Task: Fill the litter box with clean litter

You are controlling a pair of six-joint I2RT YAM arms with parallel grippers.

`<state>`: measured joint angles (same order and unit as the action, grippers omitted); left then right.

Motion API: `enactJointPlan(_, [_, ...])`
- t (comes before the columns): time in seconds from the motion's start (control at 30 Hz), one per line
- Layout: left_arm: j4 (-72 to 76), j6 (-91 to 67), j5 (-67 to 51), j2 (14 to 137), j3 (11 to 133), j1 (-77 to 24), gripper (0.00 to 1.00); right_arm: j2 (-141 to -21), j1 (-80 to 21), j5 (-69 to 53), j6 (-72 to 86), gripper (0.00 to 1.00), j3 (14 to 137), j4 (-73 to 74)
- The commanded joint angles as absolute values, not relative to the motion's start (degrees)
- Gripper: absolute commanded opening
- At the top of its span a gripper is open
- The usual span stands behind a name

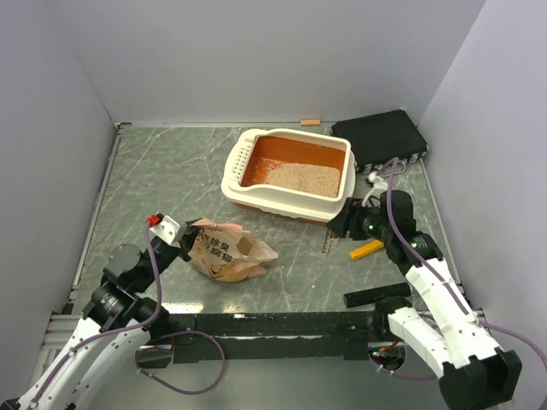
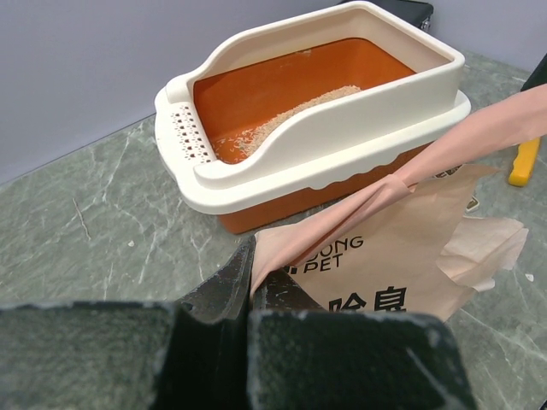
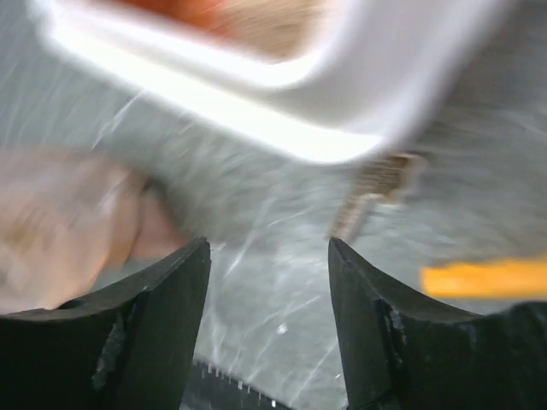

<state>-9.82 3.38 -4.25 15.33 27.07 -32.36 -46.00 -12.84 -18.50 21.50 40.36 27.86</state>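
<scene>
The litter box (image 1: 284,201), orange with a cream rim, stands at the table's back centre. Beige clean litter (image 1: 303,178) covers part of its floor, mostly toward the near and right side. It also shows in the left wrist view (image 2: 286,118) inside the box (image 2: 342,128). The crumpled tan paper bag (image 1: 229,252) lies in front of the box. My left gripper (image 1: 188,243) is shut on the bag's edge (image 2: 342,222), pinched between the jaws (image 2: 248,282). My right gripper (image 1: 342,229) is open and empty (image 3: 269,248), well above the table beside the box's near right corner (image 3: 282,77).
A small orange-yellow scoop (image 1: 366,249) lies on the table by my right gripper, and shows in the right wrist view (image 3: 483,278). A black flat case (image 1: 380,137) sits at the back right. A thin ruler-like strip (image 1: 329,243) lies near the box's corner.
</scene>
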Motion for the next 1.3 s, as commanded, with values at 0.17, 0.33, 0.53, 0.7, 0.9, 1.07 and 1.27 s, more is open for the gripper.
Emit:
enactJointPlan(0.17, [-7.38,1.41,-5.71,17.31,35.06,-32.26,0.01,-40.54,-30.67,-29.6,4.22,0.78,36.34,11.55])
enactJointPlan(0.33, [-11.59,1.67,-3.61,18.54,38.4,-32.26,0.01,-39.19,-31.72,-38.05,2.12,0.99,31.73,1.06])
enactJointPlan(0.53, [-14.41,0.62,-3.25,20.83,41.22,-32.26,0.01,-45.35,-40.95,-36.83,-4.91,0.99,30.25,-5.78])
enactJointPlan(0.7, [-16.17,1.4,-3.43,20.83,41.84,-32.25,0.01,-49.65,-45.35,-37.0,-11.67,0.99,29.88,-8.79])
enactJointPlan(0.9, [-16.53,1.93,-3.16,19.78,41.49,-32.26,0.01,-54.84,-47.9,-33.83,-13.36,0.99,30.41,-12.38])
enactJointPlan(1.07, [-16.96,2.02,-3.51,20.04,41.57,-32.26,0.01,-60.11,-49.83,-32.26,-12.83,0.97,31.81,-16.08])
enactJointPlan(1.27, [-16.7,1.93,-3.78,19.95,40.96,-32.26,0.01,-62.84,-51.68,-31.11,-11.69,0.88,32.52,-20.12])
